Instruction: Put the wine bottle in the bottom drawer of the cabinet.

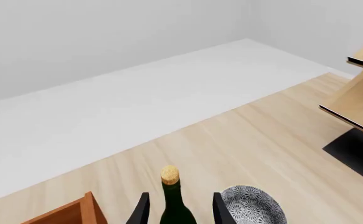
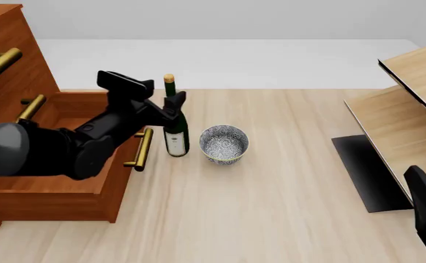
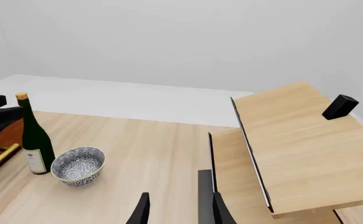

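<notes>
The wine bottle [image 2: 175,129] was dark green glass with a white label and a tan cork. The bowl [image 2: 223,143] wore a speckled grey-blue pattern inside and out. The cabinet [image 2: 8,66] and its bottom drawer [image 2: 66,192] were reddish-brown wood with brass bar handles. The table [image 2: 271,208] showed pale wood grain, as did the shelf unit [image 2: 410,109]. Both arms were black.
</notes>
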